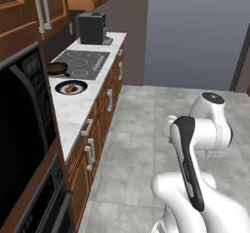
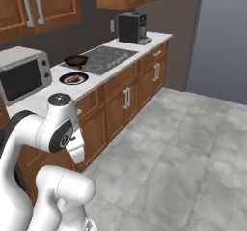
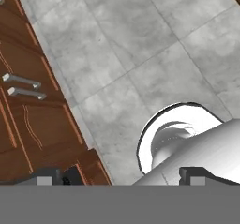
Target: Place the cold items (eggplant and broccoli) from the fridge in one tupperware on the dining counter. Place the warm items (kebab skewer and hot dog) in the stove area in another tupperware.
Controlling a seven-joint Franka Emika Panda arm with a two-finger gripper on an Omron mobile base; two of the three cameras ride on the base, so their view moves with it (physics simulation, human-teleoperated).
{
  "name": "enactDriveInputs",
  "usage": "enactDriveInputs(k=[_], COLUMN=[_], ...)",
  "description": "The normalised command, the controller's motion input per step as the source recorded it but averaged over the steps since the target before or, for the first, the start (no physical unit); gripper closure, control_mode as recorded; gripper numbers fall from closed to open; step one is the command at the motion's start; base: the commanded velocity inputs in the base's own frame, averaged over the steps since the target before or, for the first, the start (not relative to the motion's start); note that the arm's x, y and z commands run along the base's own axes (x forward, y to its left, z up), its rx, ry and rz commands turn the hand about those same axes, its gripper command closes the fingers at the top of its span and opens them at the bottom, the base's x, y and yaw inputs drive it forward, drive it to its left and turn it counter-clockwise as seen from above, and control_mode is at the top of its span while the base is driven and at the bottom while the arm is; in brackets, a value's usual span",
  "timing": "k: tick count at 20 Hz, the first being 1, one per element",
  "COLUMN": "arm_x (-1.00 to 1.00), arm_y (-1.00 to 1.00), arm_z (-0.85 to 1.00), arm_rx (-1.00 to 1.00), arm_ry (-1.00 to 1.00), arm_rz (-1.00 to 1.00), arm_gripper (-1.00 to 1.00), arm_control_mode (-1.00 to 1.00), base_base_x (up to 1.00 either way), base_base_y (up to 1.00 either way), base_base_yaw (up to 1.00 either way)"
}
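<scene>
The main risk is misjudging the approach: the arm is folded over the floor, well apart from the marble counter (image 1: 73,115), and a reach from here could clip the cabinet handles (image 3: 23,86). The gripper (image 3: 122,176) points down at the tiles, jaws spread wide, holding nothing. At left centre of both base views a dark-rimmed plate (image 1: 71,87) carries a warm item, likely the hot dog; the pan (image 2: 76,60) beside it on the cooktop (image 2: 103,58) has contents I cannot tell
</scene>
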Motion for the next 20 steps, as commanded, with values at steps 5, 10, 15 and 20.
enactDriveInputs(k=[5,10,15,20], arm_x=[0.0,0.0,0.0,0.0], arm_y=[0.0,0.0,0.0,0.0], arm_z=[0.0,0.0,0.0,0.0], arm_rx=[0.0,0.0,0.0,0.0], arm_ry=[0.0,0.0,0.0,0.0], arm_rz=[0.0,0.0,0.0,0.0], arm_gripper=[-1.0,-1.0,-1.0,-1.0], arm_control_mode=[1.0,1.0,1.0,1.0], base_base_x=[1.0,1.0,0.97,0.8], base_base_y=[-0.21,-0.3,-0.46,-0.45], base_base_yaw=[0.55,0.63,0.65,0.67])
